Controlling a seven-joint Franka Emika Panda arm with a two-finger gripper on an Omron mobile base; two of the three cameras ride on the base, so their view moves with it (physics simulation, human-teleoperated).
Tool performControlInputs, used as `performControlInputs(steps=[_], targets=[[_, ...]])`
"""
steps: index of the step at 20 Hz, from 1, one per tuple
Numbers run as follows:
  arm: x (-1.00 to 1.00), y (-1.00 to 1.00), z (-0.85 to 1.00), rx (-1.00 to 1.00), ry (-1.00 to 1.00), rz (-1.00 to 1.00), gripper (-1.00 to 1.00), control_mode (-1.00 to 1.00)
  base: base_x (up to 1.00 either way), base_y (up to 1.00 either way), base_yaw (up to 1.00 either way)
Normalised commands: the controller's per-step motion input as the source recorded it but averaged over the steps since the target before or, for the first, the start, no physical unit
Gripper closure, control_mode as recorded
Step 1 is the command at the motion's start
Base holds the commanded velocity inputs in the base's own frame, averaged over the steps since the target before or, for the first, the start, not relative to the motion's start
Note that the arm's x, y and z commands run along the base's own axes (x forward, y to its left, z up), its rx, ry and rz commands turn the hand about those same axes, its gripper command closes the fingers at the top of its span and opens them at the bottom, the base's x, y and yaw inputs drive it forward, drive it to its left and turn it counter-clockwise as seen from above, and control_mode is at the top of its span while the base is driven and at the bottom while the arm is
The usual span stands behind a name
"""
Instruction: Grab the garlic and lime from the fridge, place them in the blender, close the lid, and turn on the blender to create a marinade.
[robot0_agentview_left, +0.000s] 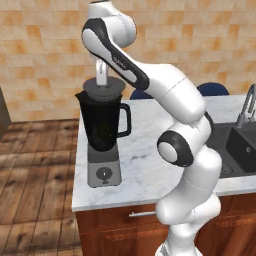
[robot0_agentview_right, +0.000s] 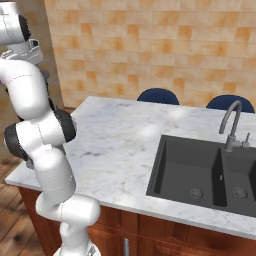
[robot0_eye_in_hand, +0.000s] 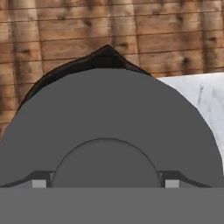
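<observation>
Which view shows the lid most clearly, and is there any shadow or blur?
Hand view: the lid looms close, flat grey, slightly soft. Left base view: the blender is sharp, with no shadow on the marble counter. Right base view: evenly lit, dark sink.

Lighting and render quality: even, bright, shadowless.
We note soft pale glare patches on the marble worktop (robot0_agentview_right: 145, 131), flat shading on the lid (robot0_eye_in_hand: 109, 113), mild pixel softness throughout, and no edge distortion.
</observation>
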Motion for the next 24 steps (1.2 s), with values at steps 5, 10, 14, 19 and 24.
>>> performControlInputs(steps=[5,10,14,19,24], targets=[[0.23,0.39,-0.04,-0.08,0.05,0.16,1.00,-1.00,0.00,0.00,0.00],[0.06,0.14,-0.26,-0.09,0.01,0.11,1.00,-1.00,0.00,0.00,0.00],[-0.06,-0.02,-0.27,-0.04,0.00,0.10,1.00,-1.00,0.00,0.00,0.00],[-0.58,-0.02,-0.08,0.00,0.01,0.07,1.00,-1.00,0.00,0.00,0.00],[-0.77,0.00,0.00,0.00,0.04,0.05,1.00,-1.00,0.00,0.00,0.00]])
